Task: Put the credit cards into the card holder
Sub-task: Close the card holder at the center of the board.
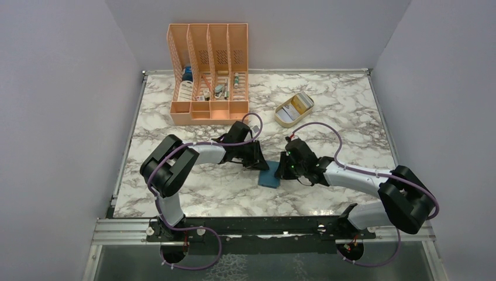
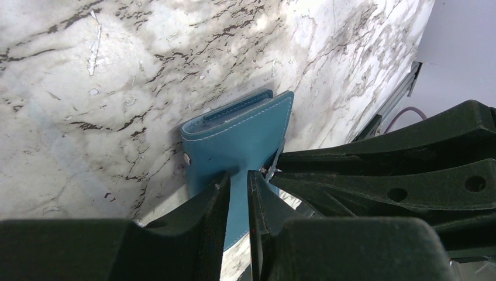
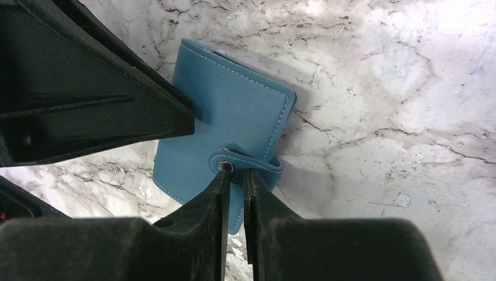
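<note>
The teal card holder [image 1: 270, 177] lies folded on the marble table between both arms. My left gripper [image 1: 261, 165] reaches it from the left. In the left wrist view its cover [image 2: 243, 137] lies beneath the fingertips of the left gripper [image 2: 238, 175], which is shut. My right gripper [image 1: 285, 170] comes from the right. In the right wrist view the right gripper [image 3: 235, 171] is narrowed on the strap [image 3: 257, 162] beside its metal stud [image 3: 223, 166]. A gold-tan and a pale credit card [image 1: 301, 104] seem to lie in the beige tray.
An orange slotted file rack [image 1: 209, 73] with small items stands at the back left. The beige oval tray [image 1: 281, 121] sits at the back right. Grey walls close the table on three sides. The left arm's fingers [image 3: 88, 105] crowd the card holder's far side.
</note>
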`<state>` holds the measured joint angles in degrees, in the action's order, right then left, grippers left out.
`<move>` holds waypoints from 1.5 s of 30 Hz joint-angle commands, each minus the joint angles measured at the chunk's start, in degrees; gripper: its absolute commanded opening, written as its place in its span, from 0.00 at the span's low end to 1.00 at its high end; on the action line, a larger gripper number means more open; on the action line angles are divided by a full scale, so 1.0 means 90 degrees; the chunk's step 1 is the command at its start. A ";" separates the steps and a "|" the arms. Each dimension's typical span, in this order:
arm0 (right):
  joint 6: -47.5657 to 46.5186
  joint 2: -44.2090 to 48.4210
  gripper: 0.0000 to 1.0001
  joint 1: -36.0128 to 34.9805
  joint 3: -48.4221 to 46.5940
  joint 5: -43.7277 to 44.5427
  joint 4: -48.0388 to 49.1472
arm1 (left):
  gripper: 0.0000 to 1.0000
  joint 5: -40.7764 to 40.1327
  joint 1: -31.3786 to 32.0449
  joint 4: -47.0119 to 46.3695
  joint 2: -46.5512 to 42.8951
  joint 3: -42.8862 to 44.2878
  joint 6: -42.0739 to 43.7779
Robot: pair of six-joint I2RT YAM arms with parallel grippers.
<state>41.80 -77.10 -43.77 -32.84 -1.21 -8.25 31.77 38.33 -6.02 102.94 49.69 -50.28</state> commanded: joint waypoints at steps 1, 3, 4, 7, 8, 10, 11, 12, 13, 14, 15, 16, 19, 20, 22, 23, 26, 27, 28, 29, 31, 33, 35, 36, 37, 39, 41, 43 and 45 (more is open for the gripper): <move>0.0165 -0.0211 0.14 -0.0039 -0.0258 -0.0169 0.0288 | 0.21 -0.0422 0.0175 0.0348 0.0125 -0.0236 0.0090; 0.0193 -0.0180 0.14 -0.0039 -0.0267 -0.0177 0.0291 | 0.21 -0.0440 0.0184 0.0347 0.0107 -0.0245 0.0072; 0.0203 -0.0154 0.14 -0.0039 -0.0267 -0.0181 0.0288 | 0.21 -0.0448 0.0190 0.0347 0.0096 -0.0246 0.0070; 0.0235 -0.0088 0.14 -0.0039 -0.0290 -0.0178 0.0259 | 0.21 -0.0475 0.0195 0.0347 0.0071 -0.0238 0.0069; 0.0246 -0.0079 0.13 -0.0039 -0.0301 -0.0162 0.0228 | 0.21 -0.0488 0.0195 0.0352 0.0067 -0.0238 0.0069; 0.0272 -0.0092 0.13 -0.0039 -0.0332 -0.0130 0.0196 | 0.22 -0.0501 0.0195 0.0347 0.0081 -0.0246 0.0069; 0.0279 -0.0108 0.13 -0.0039 -0.0335 -0.0136 0.0194 | 0.22 -0.0502 0.0195 0.0347 0.0090 -0.0248 0.0069; 0.0290 -0.0122 0.13 -0.0039 -0.0344 -0.0147 0.0197 | 0.22 -0.0498 0.0202 0.0352 0.0100 -0.0247 0.0069; 0.0303 -0.0149 0.14 -0.0038 -0.0352 -0.0162 0.0204 | 0.22 -0.0500 0.0200 0.0347 0.0104 -0.0240 0.0061; 0.0311 -0.0161 0.13 -0.0039 -0.0360 -0.0179 0.0204 | 0.22 -0.0496 0.0199 0.0348 0.0104 -0.0238 0.0060; 0.0328 -0.0163 0.13 -0.0039 -0.0356 -0.0188 0.0220 | 0.22 -0.0493 0.0201 0.0347 0.0096 -0.0236 0.0060; 0.0348 -0.0150 0.13 -0.0039 -0.0355 -0.0208 0.0245 | 0.22 -0.0506 0.0204 0.0347 0.0096 -0.0238 0.0067; 0.0400 -0.0049 0.14 -0.0034 -0.0345 -0.0241 0.0222 | 0.22 -0.0497 0.0204 0.0352 0.0105 -0.0220 0.0069; 0.0399 -0.0010 0.14 -0.0037 -0.0344 -0.0211 0.0189 | 0.22 -0.0498 0.0200 0.0347 0.0106 -0.0219 0.0069; 0.0398 0.0013 0.16 -0.0034 -0.0336 -0.0097 0.0131 | 0.22 -0.0491 0.0203 0.0347 0.0117 -0.0219 0.0080; 0.0399 -0.0009 0.16 -0.0039 -0.0340 -0.0029 0.0092 | 0.22 -0.0488 0.0205 0.0347 0.0129 -0.0211 0.0087; 0.0361 -0.0129 0.15 -0.0033 -0.0423 0.0026 -0.0078 | 0.22 -0.0471 0.0204 0.0382 0.0111 -0.0209 0.0089; 0.0356 -0.0129 0.15 -0.0036 -0.0446 0.0031 -0.0126 | 0.22 -0.0485 0.0204 0.0385 0.0102 -0.0209 0.0089; 0.0363 -0.0117 0.15 -0.0034 -0.0447 0.0049 -0.0145 | 0.22 -0.0499 0.0204 0.0388 0.0089 -0.0204 0.0089; 0.0366 -0.0107 0.15 -0.0034 -0.0447 0.0075 -0.0144 | 0.22 -0.0511 0.0200 0.0391 0.0094 -0.0203 0.0088; 0.0328 -0.0121 0.15 -0.0039 -0.0487 0.0134 -0.0169 | 0.22 -0.0492 0.0210 0.0396 0.0114 -0.0182 0.0089; 0.0269 -0.0191 0.15 -0.0037 -0.0568 0.0196 -0.0253 | 0.22 -0.0502 0.0205 0.0393 0.0115 -0.0187 0.0079; 0.0248 -0.0256 0.15 -0.0038 -0.0606 0.0263 -0.0294 | 0.22 -0.0519 0.0204 0.0388 0.0097 -0.0207 0.0079; 0.0239 -0.0274 0.15 -0.0034 -0.0613 0.0275 -0.0298 | 0.22 -0.0524 0.0204 0.0390 0.0094 -0.0217 0.0079; 0.0225 -0.0296 0.14 -0.0037 -0.0638 0.0332 -0.0334 | 0.22 -0.0519 0.0204 0.0388 0.0098 -0.0209 0.0079; 0.0197 -0.0319 0.14 -0.0034 -0.0682 0.0394 -0.0431 | 0.22 -0.0505 0.0204 0.0389 0.0095 -0.0195 0.0079; 0.0180 -0.0300 0.14 -0.0039 -0.0668 0.0418 -0.0433 | 0.22 -0.0516 0.0204 0.0391 0.0080 -0.0204 0.0079; 0.0152 -0.0274 0.14 -0.0039 -0.0669 0.0386 -0.0421 | 0.22 -0.0520 0.0204 0.0394 0.0081 -0.0206 0.0079; 0.0134 -0.0215 0.14 -0.0039 -0.0726 0.0339 -0.0501 | 0.22 -0.0517 0.0205 0.0392 0.0086 -0.0194 0.0079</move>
<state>44.12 -79.50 -43.81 -37.45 0.51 -10.87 30.76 38.92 -6.09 102.72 49.63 -50.68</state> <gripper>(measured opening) 0.143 0.216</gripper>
